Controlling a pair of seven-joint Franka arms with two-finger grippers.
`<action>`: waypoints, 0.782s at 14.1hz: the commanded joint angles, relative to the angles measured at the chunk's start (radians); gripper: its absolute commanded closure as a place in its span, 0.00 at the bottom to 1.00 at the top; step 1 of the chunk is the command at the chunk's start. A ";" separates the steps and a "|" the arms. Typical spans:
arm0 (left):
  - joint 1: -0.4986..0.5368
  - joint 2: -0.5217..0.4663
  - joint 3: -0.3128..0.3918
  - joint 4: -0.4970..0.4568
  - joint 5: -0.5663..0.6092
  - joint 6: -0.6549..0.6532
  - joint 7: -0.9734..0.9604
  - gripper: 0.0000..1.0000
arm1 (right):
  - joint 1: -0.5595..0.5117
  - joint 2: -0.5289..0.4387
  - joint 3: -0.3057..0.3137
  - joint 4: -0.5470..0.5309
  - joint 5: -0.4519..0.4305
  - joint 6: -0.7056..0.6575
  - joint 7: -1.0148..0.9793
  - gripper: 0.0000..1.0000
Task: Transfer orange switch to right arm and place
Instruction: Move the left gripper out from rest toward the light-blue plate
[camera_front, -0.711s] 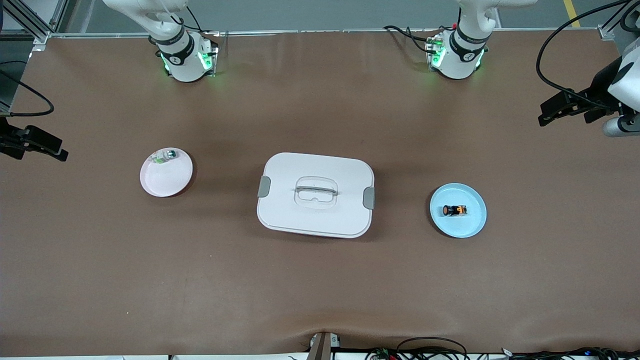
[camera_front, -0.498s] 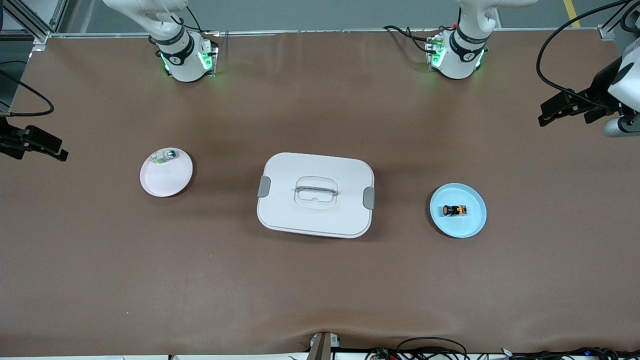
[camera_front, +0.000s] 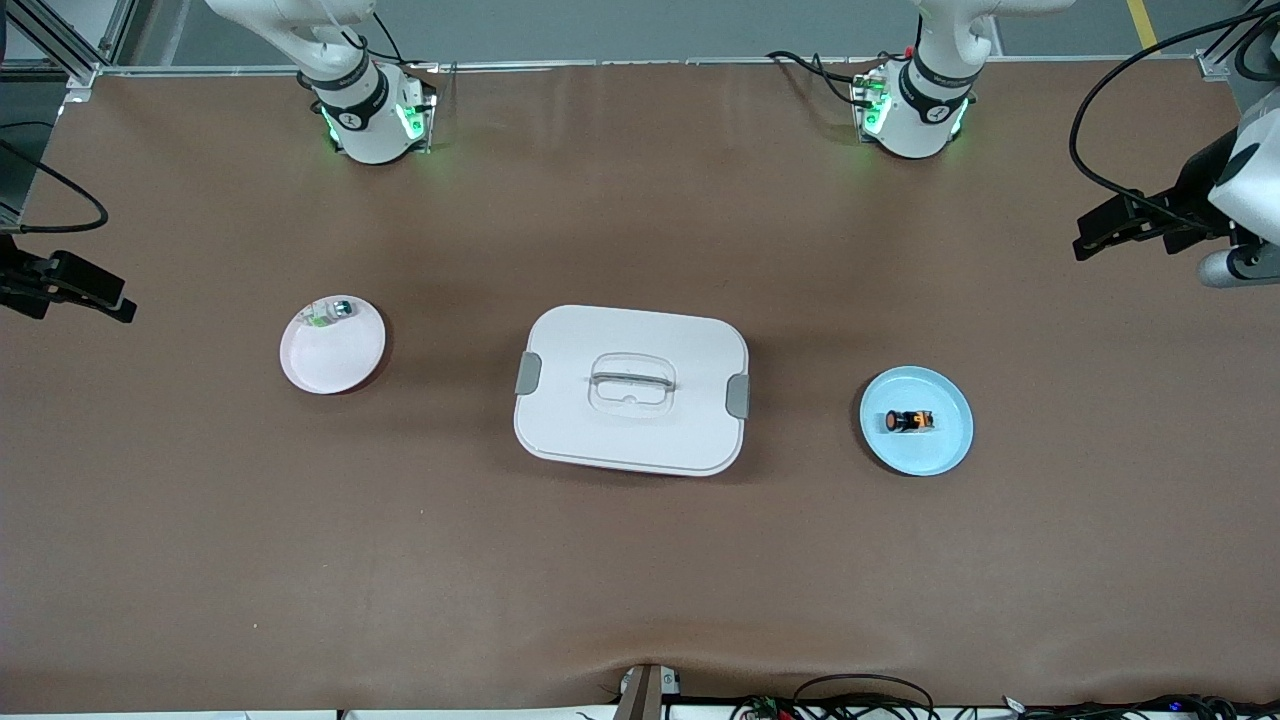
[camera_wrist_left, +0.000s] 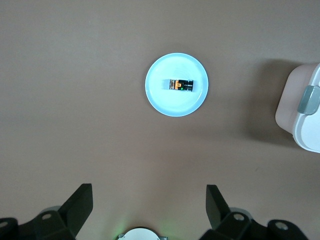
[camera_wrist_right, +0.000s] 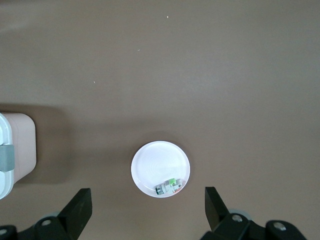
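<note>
**Orange Switch Lay Alone on the Blue Plate**

While both arms hung high over the table, the orange switch (camera_front: 908, 421) lay on its side in the middle of the blue plate (camera_front: 945, 445), with nothing touching it. Its round orange face pointed toward the white box (camera_front: 631, 389). The blue plate sat toward the left arm's end of the table, well apart from the box.

The white box sat in the middle of the table with its lid on. It had a clear handle on top and two gray clips (camera_front: 528, 373), one at each end. In the left wrist view only one corner of the box showed, with one clip.

One pink plate (camera_front: 335, 355) sat toward the right arm's end of the table. One small clear and green part (camera_front: 328, 312) lay on it, close to the rim. The part was too small to make out well.

The left gripper (camera_wrist_left: 150, 206) hung over the bare table near the blue plate, its fingers spread wide and holding nothing. The right gripper (camera_wrist_right: 148, 207) hung over the bare table near the pink plate, fingers spread wide too, and it waited. Only the finger ends showed in the wrist views. In the front view both grippers were partly cut off at the edges.
</note>
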 joint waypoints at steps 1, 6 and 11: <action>0.005 0.007 0.001 0.013 0.002 0.001 0.016 0.00 | -0.019 0.008 0.017 0.019 -0.008 -0.006 -0.014 0.00; 0.007 0.062 0.004 0.016 0.013 -0.002 0.011 0.00 | -0.019 0.008 0.017 0.019 -0.008 -0.006 -0.014 0.00; 0.024 0.087 0.013 0.016 0.008 -0.003 0.013 0.00 | -0.018 0.008 0.017 0.019 -0.012 -0.006 -0.012 0.00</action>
